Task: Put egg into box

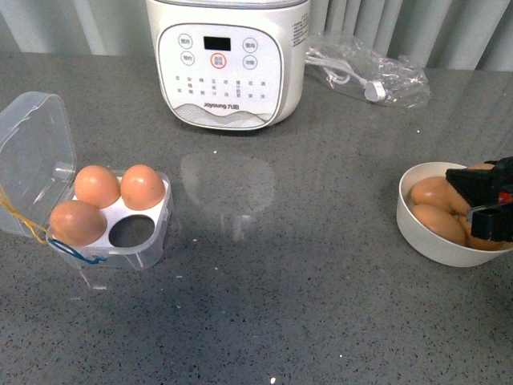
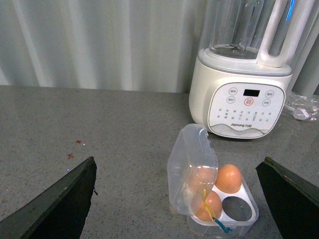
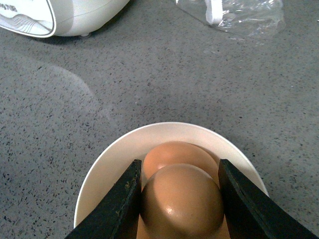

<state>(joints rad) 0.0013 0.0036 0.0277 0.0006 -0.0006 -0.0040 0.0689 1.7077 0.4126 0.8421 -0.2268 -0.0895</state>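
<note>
My right gripper (image 3: 180, 199) is shut on the egg (image 3: 182, 201), a brown egg held just above the round white bowl (image 1: 425, 237) at the right. In the front view the gripper (image 1: 481, 200) sits over the bowl. The box (image 1: 152, 241), a clear four-cell carton with its lid open and yellow and blue bands, stands at the left. It holds three brown eggs; its front right cell (image 1: 132, 231) is empty. The box also shows in the left wrist view (image 2: 244, 219). My left gripper (image 2: 182, 199) is open and empty, well back from the box.
A white kitchen appliance (image 1: 228, 60) stands at the back centre. A clear plastic bag (image 1: 365, 68) with a white part lies at the back right. More brown eggs (image 1: 437, 216) lie in the bowl. The grey speckled counter (image 1: 280, 281) runs between box and bowl.
</note>
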